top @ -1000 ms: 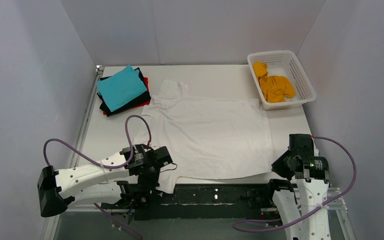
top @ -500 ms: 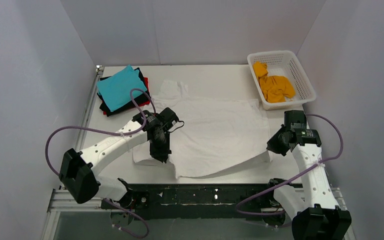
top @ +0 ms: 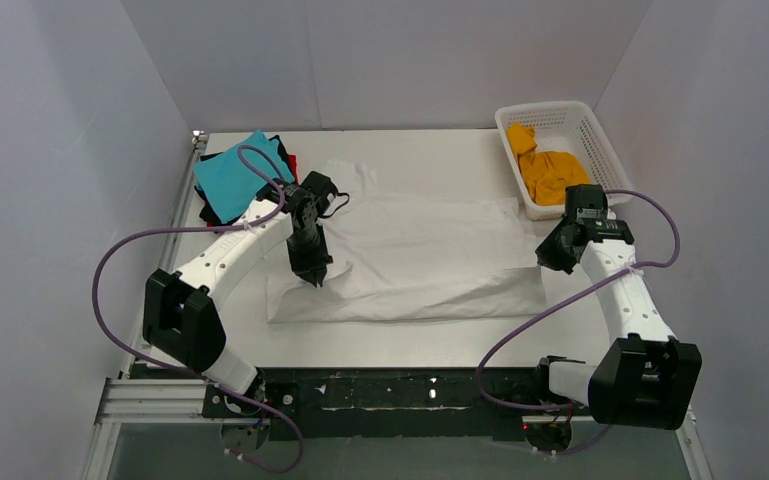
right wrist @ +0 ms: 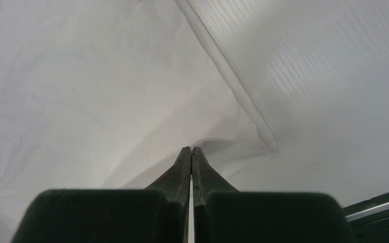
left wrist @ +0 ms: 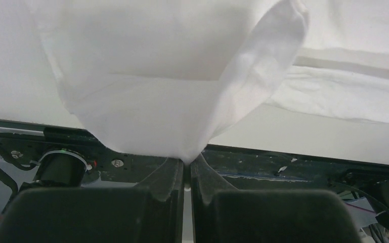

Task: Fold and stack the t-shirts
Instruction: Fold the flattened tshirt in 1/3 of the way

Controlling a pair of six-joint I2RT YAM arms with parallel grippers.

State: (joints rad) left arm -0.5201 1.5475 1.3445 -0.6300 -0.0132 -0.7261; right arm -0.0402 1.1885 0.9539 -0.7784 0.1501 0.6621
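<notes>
The large white t-shirt (top: 430, 250) lies across the middle of the table, its near half folded back over the far half. My left gripper (top: 312, 275) is shut on the shirt's left hem; the cloth (left wrist: 172, 101) hangs bunched from the fingertips (left wrist: 179, 169). My right gripper (top: 547, 257) is shut at the shirt's right edge, its tips (right wrist: 190, 148) pinched on a wrinkle of the white cloth (right wrist: 81, 91) by a hem corner. A teal t-shirt (top: 230, 180) tops a stack with black (top: 282, 150) and red (top: 292, 160) ones at the back left. An orange t-shirt (top: 550, 175) lies in the basket.
The white lattice basket (top: 602, 150) stands at the back right, just behind my right gripper. The folded stack sits just behind my left arm. Bare table (top: 410, 340) shows in front of the shirt. Grey walls close in the sides and back.
Both grippers have carried the shirt's near hem from the table's front edge back toward the far side, folding the shirt in half. Both arms are now stretched further out.
</notes>
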